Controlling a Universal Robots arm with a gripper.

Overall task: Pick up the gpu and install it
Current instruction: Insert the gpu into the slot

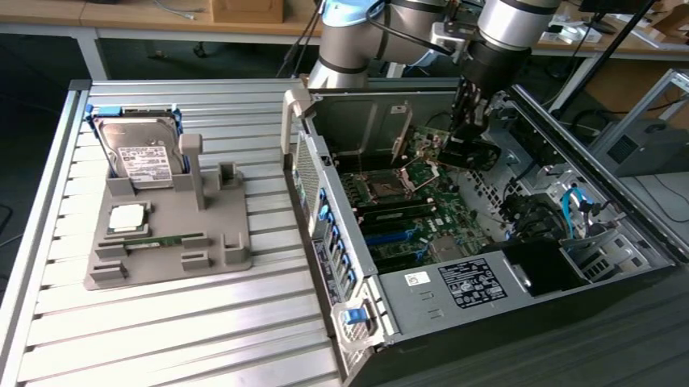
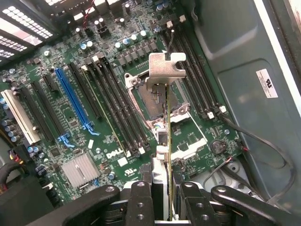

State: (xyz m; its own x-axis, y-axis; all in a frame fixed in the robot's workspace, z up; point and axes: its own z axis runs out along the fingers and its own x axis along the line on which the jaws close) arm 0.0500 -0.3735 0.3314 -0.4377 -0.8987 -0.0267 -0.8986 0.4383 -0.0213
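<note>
claw (image 2: 162, 200) is clamped on the gpu (image 2: 167, 125), black fingers (image 2: 140, 202) pressed on both faces of the card

card is seen edge-on in the wrist view: thin tan board running straight out from the jaws, silvery metal bracket at its far end

gpu is up in the air inside the case, over the motherboard (image 2: 108, 155), not seated in any slot. In the wrist view its line crosses the CPU socket (image 2: 151, 101), with the long black slots on either side of it

blue slot (image 2: 73, 101) and white slot (image 2: 19, 115) sit well off to one side of the card, silver heatsink (image 2: 81, 168) near the blue slot's end

exterior view: gripper (image 1: 465, 149) is reaching down into the open computer case (image 1: 356, 121) on the end of the arm (image 1: 506, 32), above the far half of the board

case lies on its side, open face up, at the exterior view's right

at the exterior view's left, on the slatted table (image 1: 161, 330), there's a grey parts holder (image 1: 228, 258). Hard drive (image 1: 145, 157) stands in its far end, a square chip (image 1: 127, 216) lies flat mid-holder, green memory stick (image 1: 161, 240) lies just in front of the chip

holder is well apart from the claw
</note>
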